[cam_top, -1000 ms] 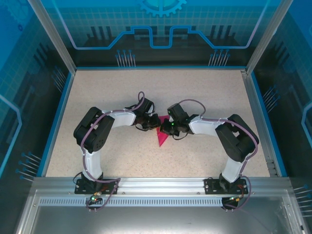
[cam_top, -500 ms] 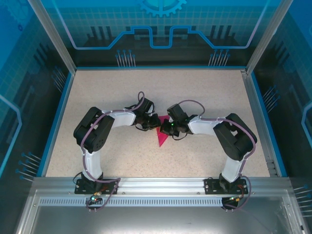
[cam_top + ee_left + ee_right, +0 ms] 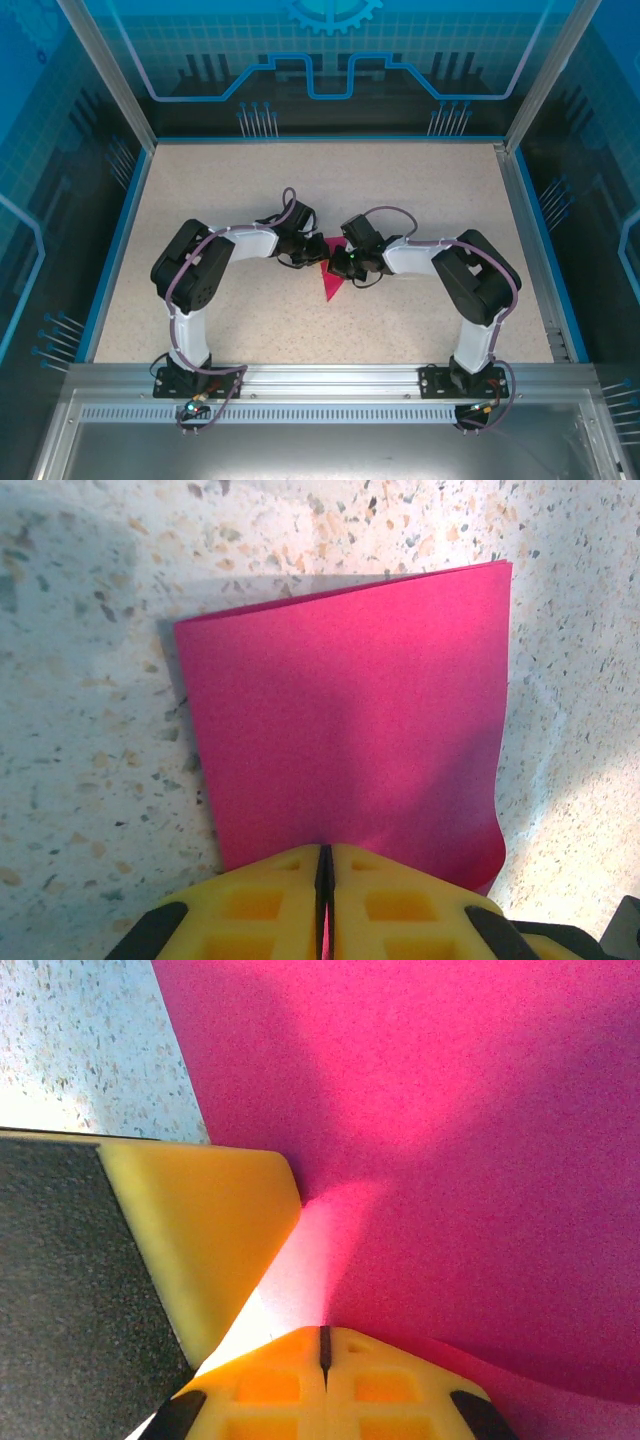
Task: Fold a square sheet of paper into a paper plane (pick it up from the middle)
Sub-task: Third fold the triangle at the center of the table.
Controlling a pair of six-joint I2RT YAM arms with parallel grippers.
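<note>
The square sheet of paper point(image 3: 331, 282), magenta-pink and folded, lies at the table's centre with a point toward the near edge. In the left wrist view the sheet of paper point(image 3: 350, 730) spreads away from my left gripper point(image 3: 324, 855), whose yellow jaws are shut with a pink sliver pinched between them. My left gripper point(image 3: 312, 252) and right gripper point(image 3: 340, 262) meet over the sheet's middle. My right gripper point(image 3: 323, 1335) is shut, its tips down on the paper point(image 3: 480, 1140), nothing visible between them. One left finger point(image 3: 200, 1240) stands just beside it.
The speckled tabletop point(image 3: 250, 190) is bounded by a blue rim point(image 3: 118, 240) and transparent walls. An aluminium rail point(image 3: 330, 380) carries both arm bases at the near edge. Both forearms angle inward toward the centre.
The right arm's elbow has drawn slightly left toward the centre. Both grippers and the paper stay where they were.
</note>
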